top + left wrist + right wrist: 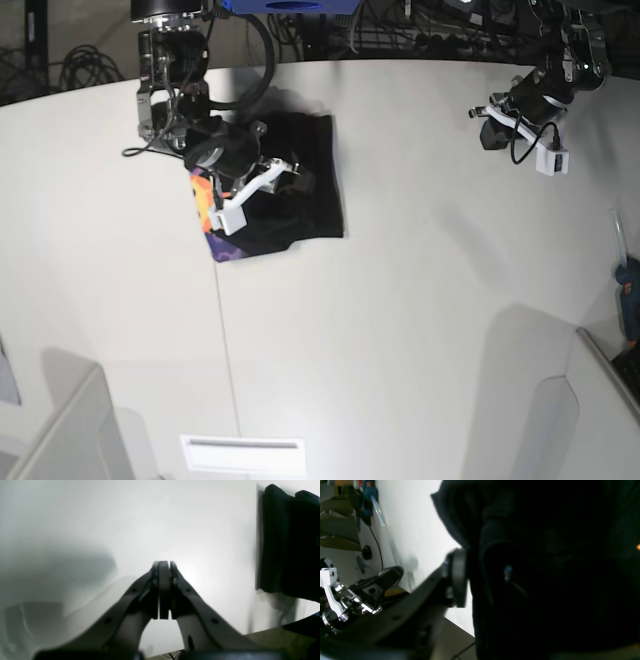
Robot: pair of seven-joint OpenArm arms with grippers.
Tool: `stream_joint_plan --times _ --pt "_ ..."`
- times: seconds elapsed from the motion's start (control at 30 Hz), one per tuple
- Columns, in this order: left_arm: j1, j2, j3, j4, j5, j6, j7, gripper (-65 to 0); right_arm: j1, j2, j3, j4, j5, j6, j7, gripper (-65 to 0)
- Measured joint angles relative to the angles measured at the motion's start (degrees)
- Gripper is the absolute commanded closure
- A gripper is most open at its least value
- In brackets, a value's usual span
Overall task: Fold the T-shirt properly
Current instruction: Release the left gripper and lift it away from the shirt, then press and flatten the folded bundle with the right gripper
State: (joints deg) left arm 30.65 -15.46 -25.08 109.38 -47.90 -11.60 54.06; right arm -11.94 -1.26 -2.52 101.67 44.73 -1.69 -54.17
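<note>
The T-shirt (305,195) lies folded into a black block at the back left of the white table (400,300), with a strip of orange and purple print (205,200) showing at its left edge. My right gripper (291,180) is raised over it. In the right wrist view one pad (458,577) stands well off the middle beside a black cloth fold (545,567), so the jaws are parted; the other finger is lost in the dark cloth. My left gripper (163,565) is shut on nothing above bare table, with the T-shirt (287,542) off to its right.
The left arm (530,105) hovers at the back right, far from the shirt. A blue tool (628,285) lies at the table's right edge. A white box (240,455) sits at the front edge. Cables hang behind the table.
</note>
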Motion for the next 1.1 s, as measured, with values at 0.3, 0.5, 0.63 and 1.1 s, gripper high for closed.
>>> stream_joint_plan --times 0.3,0.5,0.63,1.1 --pt "1.6 -1.0 -6.4 0.0 -0.2 0.0 -0.1 0.0 1.3 1.4 -5.6 0.0 -0.2 0.0 0.2 -26.1" --pt "3.4 -1.0 -13.4 -0.1 -0.2 -0.1 0.0 0.0 2.9 2.0 -11.3 -0.1 0.1 -3.6 3.7 -26.1" --pt "3.9 -1.0 -16.5 -2.1 -0.2 -3.9 0.0 0.0 5.2 2.4 -14.9 -0.2 -0.1 -6.1 3.7 -26.1" --pt "3.5 -0.9 -17.3 -7.0 -0.2 -7.4 0.2 0.0 18.9 5.3 -32.5 -5.1 0.1 -8.2 4.1 -23.0"
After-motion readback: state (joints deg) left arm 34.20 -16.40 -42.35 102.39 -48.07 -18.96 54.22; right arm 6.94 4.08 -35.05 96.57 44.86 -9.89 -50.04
